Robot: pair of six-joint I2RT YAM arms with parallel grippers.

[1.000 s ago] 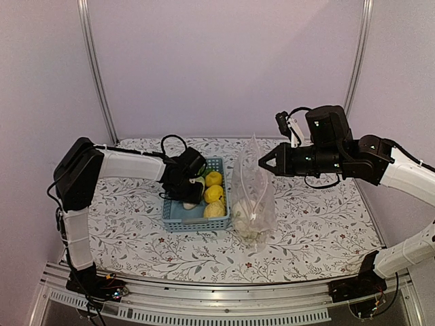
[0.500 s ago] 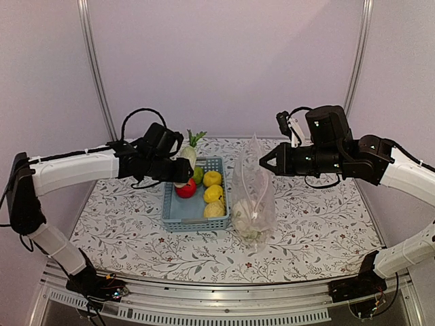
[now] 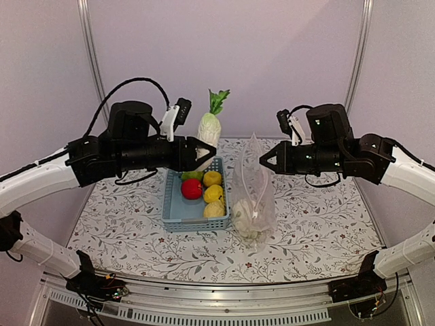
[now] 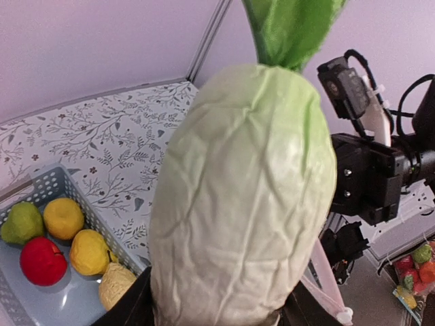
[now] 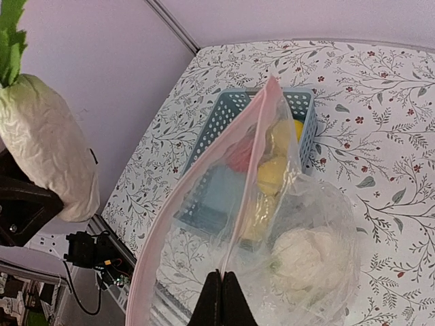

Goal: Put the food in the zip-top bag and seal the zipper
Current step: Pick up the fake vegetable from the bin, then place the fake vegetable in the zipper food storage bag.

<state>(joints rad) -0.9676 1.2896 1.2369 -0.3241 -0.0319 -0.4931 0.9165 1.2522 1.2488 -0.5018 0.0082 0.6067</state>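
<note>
Left arm (image 3: 102,153) aloft, jaws gripping, right arm (image 3: 367,159) aloft, jaws shut

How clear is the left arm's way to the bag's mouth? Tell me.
Probably yes: the left pincer holds the radish raised beside the zip-top bag, nothing between; the right pincer holds it upright.

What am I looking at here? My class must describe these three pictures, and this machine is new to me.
These are two robot arms bolted to a flowered table, each ending in a two-finger gripper. The wide picture comes from a fixed camera above and behind them; the other two come from a camera on each wrist. On the table stands a light-blue basket holding yellow lemons, a red tomato and a green piece. The left gripper holds a white vegetable with green leaves in the air. The right gripper pinches the top edge of a clear zip-top bag, holding it upright beside the basket; a white cauliflower lies inside.
</note>
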